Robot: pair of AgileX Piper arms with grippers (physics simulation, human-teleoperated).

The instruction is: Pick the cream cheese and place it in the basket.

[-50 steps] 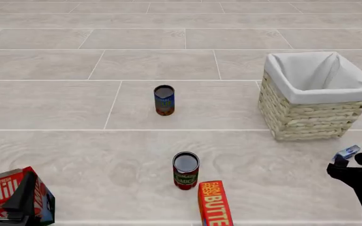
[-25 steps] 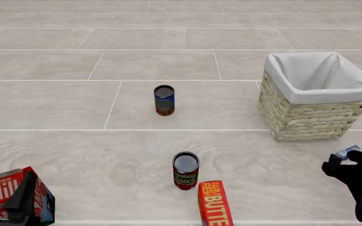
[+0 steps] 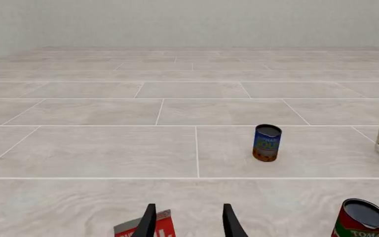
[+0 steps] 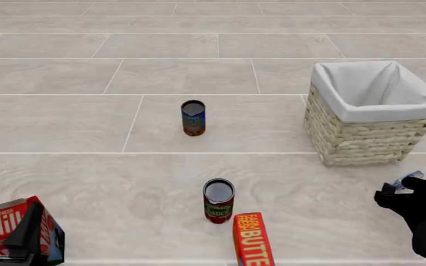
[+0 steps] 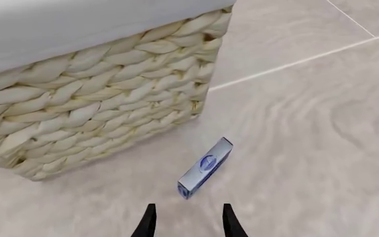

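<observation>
The right gripper (image 5: 185, 222) is down low now, dropping toward the cream cheese (image 5: 205, 168), and over the last second that arm has slid in from the edge and sunk until, from the front, its black bulk covers nearly all of the box, with only a sliver of blue and white (image 4: 405, 182) peeking out at its top. That is the approach closing in, not a grasp yet: in the right wrist view the fingers (image 5: 148, 221) stand wide open with bare floor between them, and the box lies on the tiles just ahead of the tips, at about their twelve o'clock and angled toward one o'clock, untouched. The basket (image 4: 365, 139) sits at roughly eleven o'clock from the box in the front view, near but apart, its woven wall filling the wrist picture just beyond the box. My read is that the gap looks wide enough for the box's narrow width, but it lies askew, so the wrist may need a turn before the fingers close. Over on the other side, the left gripper (image 3: 188, 223) has not budged, parked beside the milk carton (image 4: 19, 226), fingers wide open and holding nothing. The two cans (image 4: 193, 117) (image 4: 218, 200) and the butter box (image 4: 252, 241) stand where they were, well clear at nine o'clock of the action.
</observation>
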